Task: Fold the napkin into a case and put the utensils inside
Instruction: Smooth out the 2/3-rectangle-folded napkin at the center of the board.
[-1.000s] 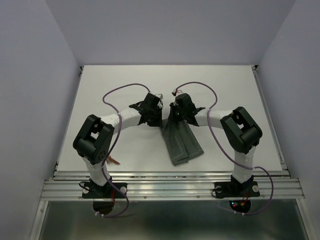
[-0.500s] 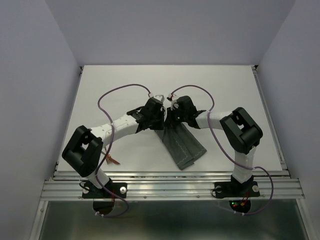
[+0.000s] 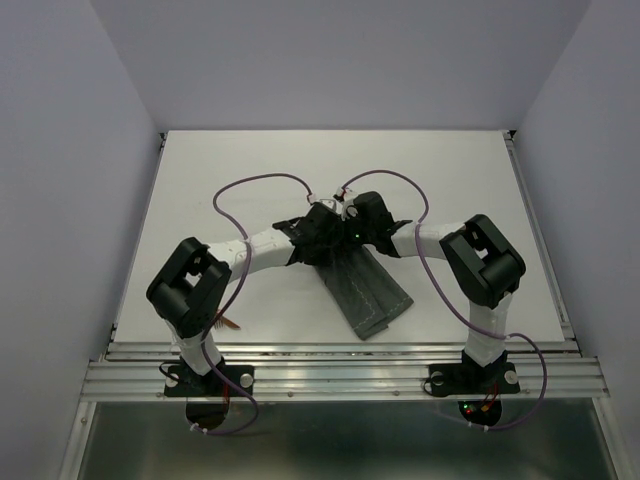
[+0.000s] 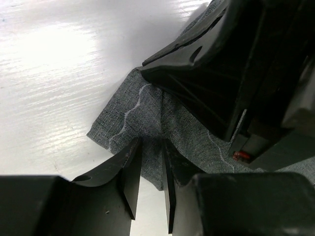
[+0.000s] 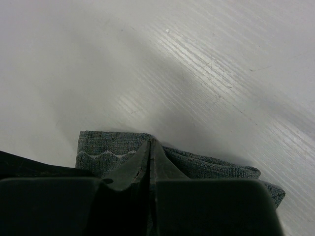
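Observation:
The napkin [image 3: 366, 293] lies in the middle of the table, folded into a narrow grey-green strip, its far end under both grippers. My right gripper [image 3: 352, 228] is shut, its tips [image 5: 150, 142] pinched on the far end of the napkin [image 5: 106, 147]. My left gripper [image 3: 326, 226] is right beside it, tips nearly touching it. In the left wrist view its jaws [image 4: 150, 147] stand a little apart, straddling the napkin's edge [image 4: 128, 110], with the right gripper [image 4: 221, 69] just ahead. Copper-brown utensils [image 3: 226, 322] lie at the near left, partly hidden by the left arm.
Purple cables [image 3: 250, 186] loop over both arms above the table. White walls close in the table [image 3: 230, 160] at the back and both sides. A metal rail [image 3: 340, 368] runs along the near edge.
My left arm has swung its gripper to the right until it meets the right gripper over the napkin's far end. The napkin's near end has shifted slightly to the right.

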`<state>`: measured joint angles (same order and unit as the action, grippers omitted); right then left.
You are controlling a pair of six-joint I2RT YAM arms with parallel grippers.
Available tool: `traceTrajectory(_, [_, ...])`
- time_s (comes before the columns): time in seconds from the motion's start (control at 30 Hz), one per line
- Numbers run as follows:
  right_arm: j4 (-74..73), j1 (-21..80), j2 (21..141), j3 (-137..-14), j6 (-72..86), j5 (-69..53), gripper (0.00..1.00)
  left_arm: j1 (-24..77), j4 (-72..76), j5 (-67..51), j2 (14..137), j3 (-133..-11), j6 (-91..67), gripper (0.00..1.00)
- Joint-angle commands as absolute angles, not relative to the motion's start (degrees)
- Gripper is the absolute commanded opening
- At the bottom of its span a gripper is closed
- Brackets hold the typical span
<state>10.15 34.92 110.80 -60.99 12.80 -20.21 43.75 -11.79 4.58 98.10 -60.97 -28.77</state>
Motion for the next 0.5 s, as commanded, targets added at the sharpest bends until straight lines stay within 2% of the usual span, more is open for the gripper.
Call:
traceTrajectory(0.0, [5.54,35.33,110.66,-59.41,11.43,-19.86,0.04,44.56,-11.51,5.8,98.79,-63.46,-28.21,0.32])
traceTrajectory(0.13, [5.45,35.33,110.57,-59.24,11.43,-19.69,0.04,45.0,-11.34,5.8,99.14,-63.54,-28.3,0.27])
traceTrajectory(0.47, [5.54,35.33,110.21,-59.06,11.6,-19.51,0.04,45.53,-11.25,6.33,101.07,-64.25,-28.13,0.27])
